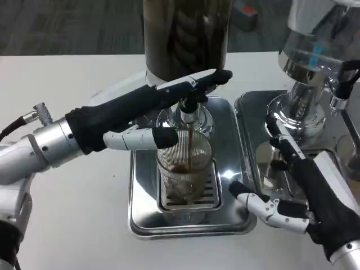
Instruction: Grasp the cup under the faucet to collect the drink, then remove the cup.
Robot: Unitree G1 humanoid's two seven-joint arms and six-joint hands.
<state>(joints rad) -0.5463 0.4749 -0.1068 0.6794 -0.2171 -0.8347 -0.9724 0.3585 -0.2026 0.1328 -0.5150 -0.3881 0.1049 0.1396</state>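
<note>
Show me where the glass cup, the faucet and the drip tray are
glass cup [184, 169], head view, on its ribbed side wall.
faucet [189, 109], head view, on the chrome spout.
drip tray [143, 219], head view, on its bare left rim.

The cup [184, 169] was clear ribbed glass, standing on a polished steel tray [140, 219] with a slotted metal grate [211, 194]. Above the cup the faucet [191, 109] shone chrome. The table [73, 225] beside the tray looked white, smooth and matt
</note>
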